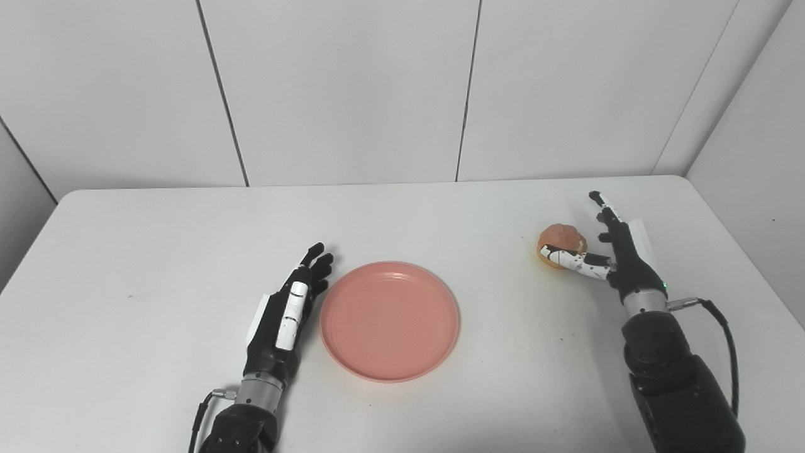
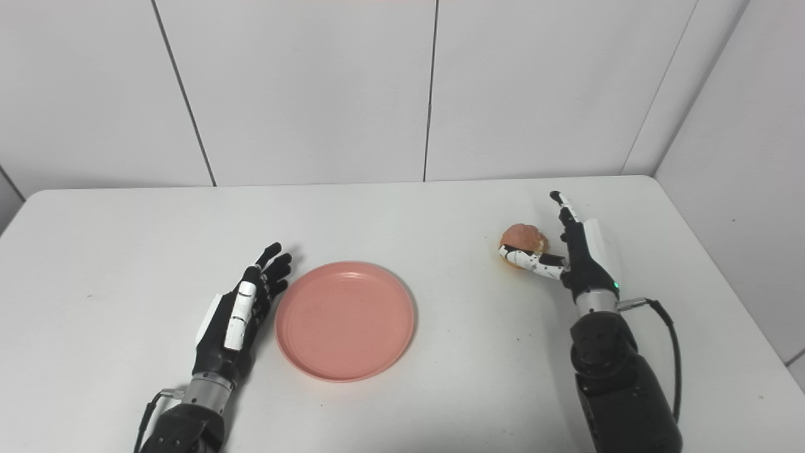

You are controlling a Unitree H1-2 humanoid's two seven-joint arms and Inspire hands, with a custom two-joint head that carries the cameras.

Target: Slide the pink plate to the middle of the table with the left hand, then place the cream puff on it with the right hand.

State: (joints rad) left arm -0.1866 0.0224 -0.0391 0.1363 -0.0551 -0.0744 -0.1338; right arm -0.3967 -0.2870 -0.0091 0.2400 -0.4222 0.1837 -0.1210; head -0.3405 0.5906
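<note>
Pink plate (image 1: 390, 321) beside left hand (image 1: 284, 314)

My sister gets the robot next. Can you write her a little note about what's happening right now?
Left hand: open, on its edge on the table, fingers beside the pink plate's left rim.
Right hand: open, thumb against the cream puff, not gripping it yet.
Pink plate: empty, near the middle of the table.
Cream puff: on the table, right of the plate.
Done: plate looks placed.
Left: grasp the puff and set it on the plate.

A white table (image 1: 157, 251) with rounded corners stands against pale wall panels (image 1: 346, 88) split by dark seams.
</note>
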